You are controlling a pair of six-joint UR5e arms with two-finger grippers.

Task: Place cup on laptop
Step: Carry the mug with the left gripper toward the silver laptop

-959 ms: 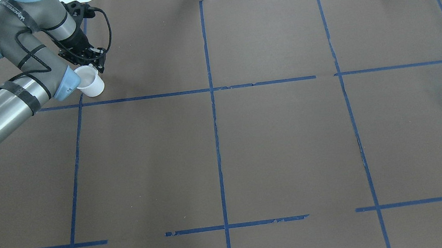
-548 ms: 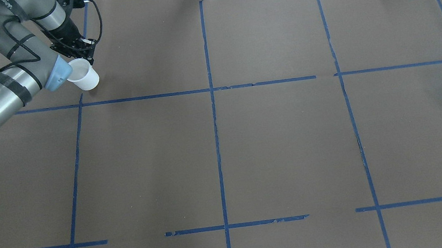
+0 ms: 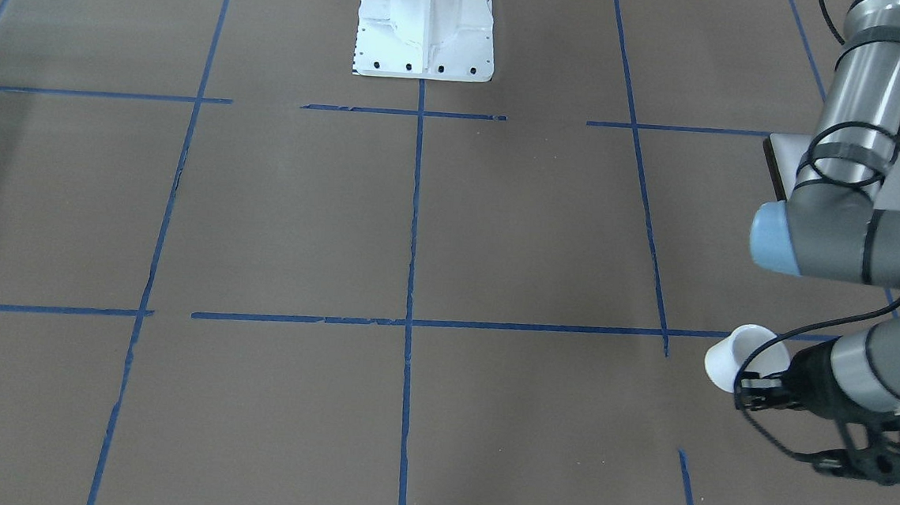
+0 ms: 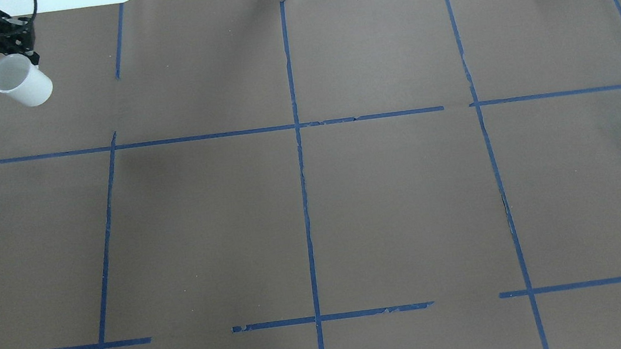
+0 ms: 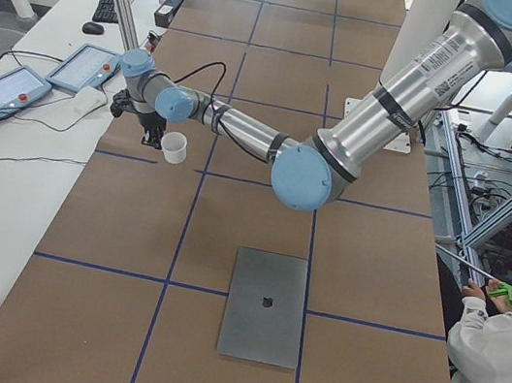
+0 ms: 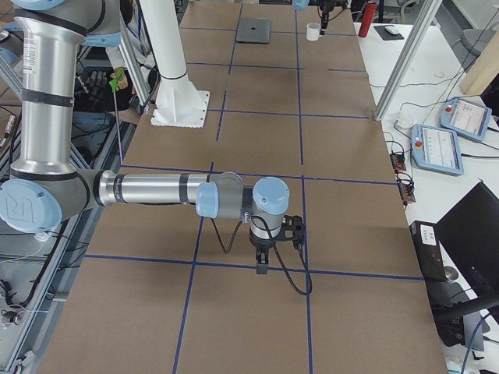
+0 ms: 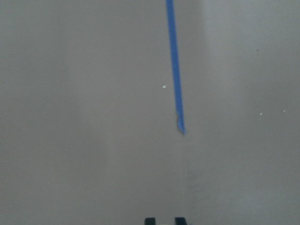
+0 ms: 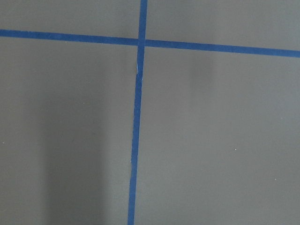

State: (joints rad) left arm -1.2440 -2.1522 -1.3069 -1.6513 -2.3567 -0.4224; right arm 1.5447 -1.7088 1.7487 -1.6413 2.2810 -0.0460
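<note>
So, the desk (image 4: pixel 385 207) is wrapped in brown paper and cut into big boxes by blue tape lines (image 4: pixel 304 199). A white base plate (image 3: pixel 423 45) sits at the robot's edge. Along the opposite edge runs a white side bench (image 5: pixel 14 171) with two teach pendants (image 5: pixel 85 68) on it. A person in white (image 5: pixel 500 380) sits over on the robot's side.

Only one container: the cup (image 4: pixel 20 81). The left gripper (image 3: pixel 758 382) has its jaws pinching it, mouth up. The overhead view looks into it at a slant and the inside is just plain white. It looks lifted clear of the paper. It hangs over the far left corner box.

That's well apart from the laptop (image 5: pixel 265 306), which lies flat and shut at the desk's left end, nearer the robot.

The right gripper (image 6: pixel 263 263) points down over a tape crossing. I can't tell how its jaws stand.
</note>
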